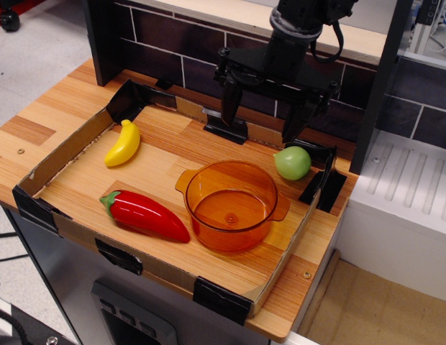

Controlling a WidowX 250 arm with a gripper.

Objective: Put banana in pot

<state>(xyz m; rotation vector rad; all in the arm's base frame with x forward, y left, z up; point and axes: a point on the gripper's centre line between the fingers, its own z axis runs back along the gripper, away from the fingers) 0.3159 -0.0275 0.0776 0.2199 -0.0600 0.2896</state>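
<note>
The small yellow banana (124,143) lies on the wooden board at the left, near the cardboard wall. The translucent orange pot (231,204) stands empty in the middle right of the board. My gripper (262,123) hangs open above the back of the board, behind the pot and far to the right of the banana. Its two dark fingers (229,103) point down and hold nothing.
A long red pepper (145,215) with a green stem lies at the front left of the pot. A round green fruit (292,162) sits at the back right, close under one of my fingers. A low cardboard rim (65,154) surrounds the board. A dark tiled wall (165,43) stands behind.
</note>
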